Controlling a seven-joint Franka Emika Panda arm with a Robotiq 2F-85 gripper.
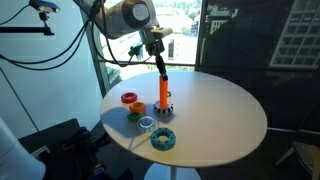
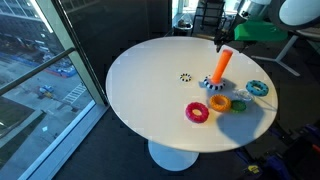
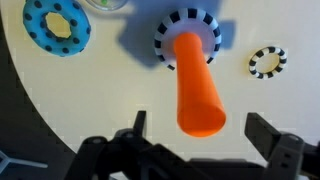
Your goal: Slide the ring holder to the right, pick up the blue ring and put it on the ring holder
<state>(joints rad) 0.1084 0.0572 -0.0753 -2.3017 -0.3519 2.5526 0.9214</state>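
Note:
The ring holder [image 1: 162, 90] is an orange peg on a black-and-white round base and stands upright on the white round table [image 1: 220, 115]. It shows in both exterior views [image 2: 221, 68] and in the wrist view [image 3: 195, 85]. My gripper [image 3: 203, 128] is open, with a finger on each side of the peg's top and gaps between them. In both exterior views it hangs just above the peg [image 1: 157, 55] [image 2: 222, 42]. The blue ring [image 1: 163, 139] lies flat near the table edge, apart from the peg [image 2: 257, 88] [image 3: 57, 25].
A small black-and-white ring [image 3: 267, 62] lies beside the peg's base [image 2: 186, 77]. A red ring [image 1: 129, 99], an orange one, a green one [image 1: 135, 111] and a pale ring [image 1: 146, 123] lie between the peg and the table edge. Windows stand behind.

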